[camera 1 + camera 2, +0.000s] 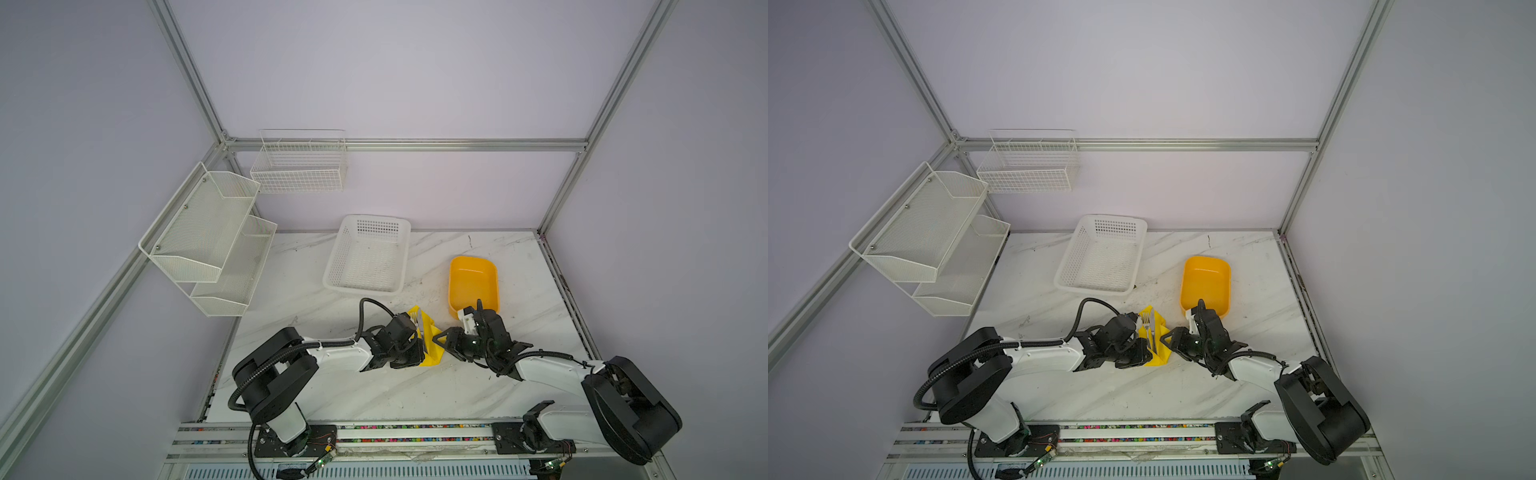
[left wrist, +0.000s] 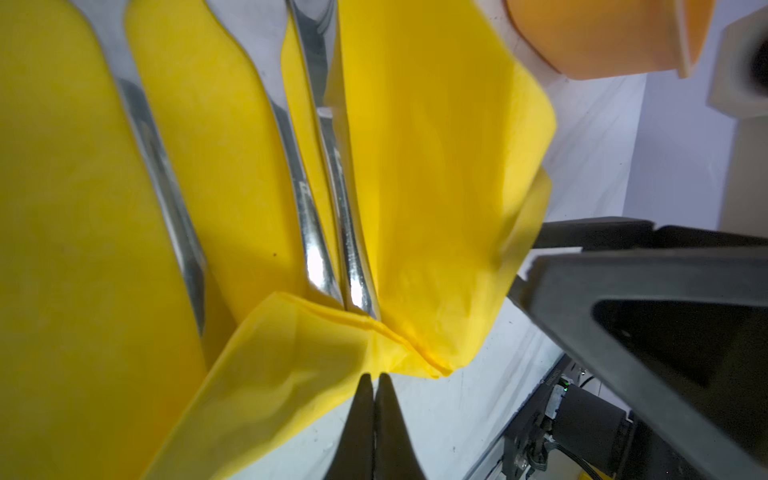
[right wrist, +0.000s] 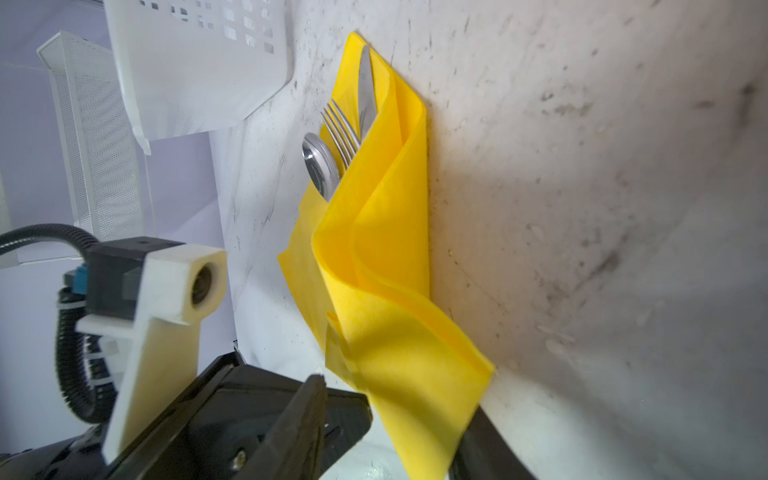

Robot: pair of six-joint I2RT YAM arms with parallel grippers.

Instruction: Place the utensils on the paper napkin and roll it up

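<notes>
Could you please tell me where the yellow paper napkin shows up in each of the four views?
Both top views: paper napkin sits low centre of the frame.
Left wrist: fills most of the frame.
Right wrist: mid-frame, folded over.
Shared landmark: the utensils lying in it.

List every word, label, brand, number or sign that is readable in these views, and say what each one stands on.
None: no text can be read in any view.
The paper napkin, the utensils, the orange tub and the white basket show no print.
Coloured specks along the front rail: too small to read, if they are writing at all.
</notes>
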